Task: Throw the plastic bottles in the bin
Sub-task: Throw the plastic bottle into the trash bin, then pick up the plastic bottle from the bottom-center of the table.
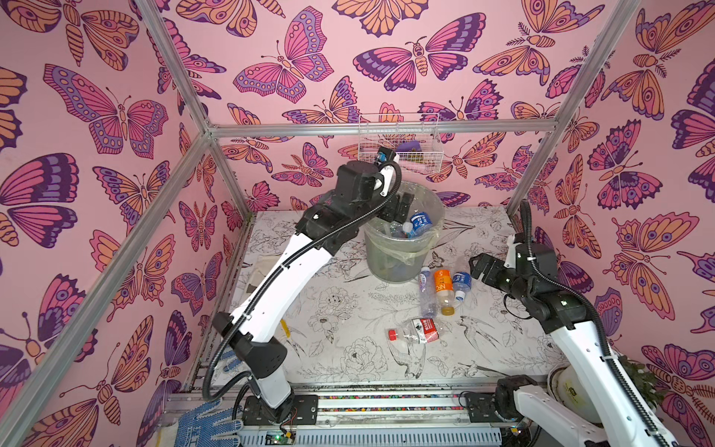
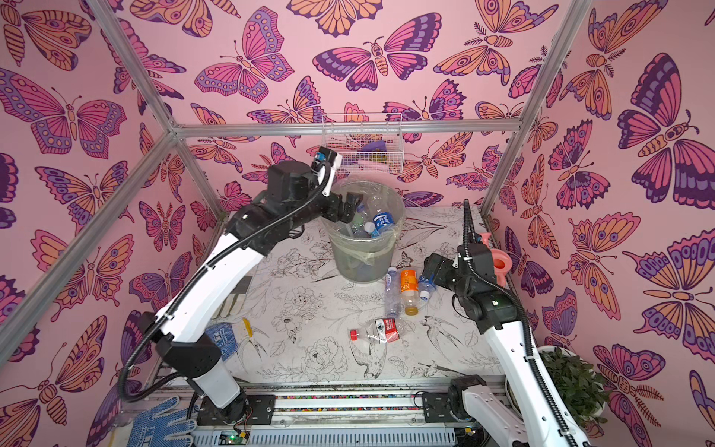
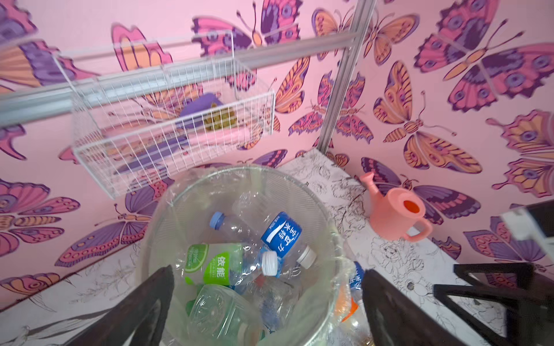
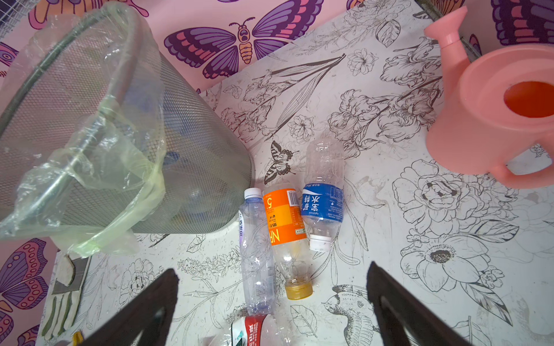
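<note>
I'm holding the left gripper [image 1: 401, 207] over the mouth of the bin [image 1: 383, 259], its jaws spread wide with nothing between them; several plastic bottles [image 3: 215, 263] are lying inside the bin beneath it. I'm hanging the right gripper [image 4: 272, 268] just beside the bin, jaws equally wide and empty, above three more lying side by side at the bin's foot: a clear bottle [image 4: 256, 254], the orange-label bottle [image 4: 284, 215] and the blue-label bottle [image 4: 322, 203]. A crushed red-label bottle [image 1: 419, 332] is lying a little farther from the bin. I'm judging the blue-label bottle the easiest pick, since it is lying on the row's side away from the bin. I'm planning on turning the jaws across its body, descending straight and closing gently, as thin plastic is likely to buckle and slip. I'm also keeping clear of the pink watering can [image 4: 485, 119]
</note>
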